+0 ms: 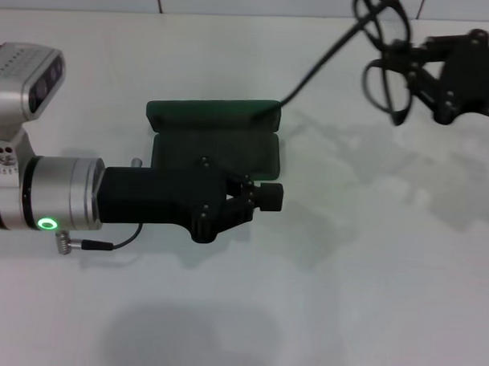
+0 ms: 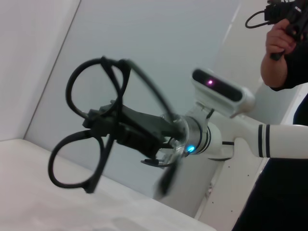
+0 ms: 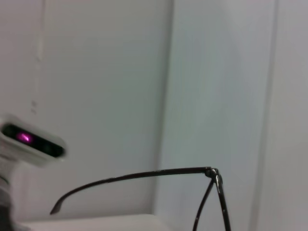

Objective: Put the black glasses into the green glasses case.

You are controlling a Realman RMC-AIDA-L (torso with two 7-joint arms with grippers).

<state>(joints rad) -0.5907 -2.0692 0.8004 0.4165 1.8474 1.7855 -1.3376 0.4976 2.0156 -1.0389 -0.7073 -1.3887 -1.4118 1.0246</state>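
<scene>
The right claw (image 1: 415,70) pinches the thin black round-lensed glasses (image 1: 387,55) high above the white worktop (image 1: 370,260), while the left claw (image 1: 264,197), pressed together, hovers over the open dark green hard case (image 1: 215,138).

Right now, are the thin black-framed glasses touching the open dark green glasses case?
Apart. The head view shows the thin black-framed glasses held up by the right gripper, one temple arm reaching above the edge of the dark green case.
</scene>
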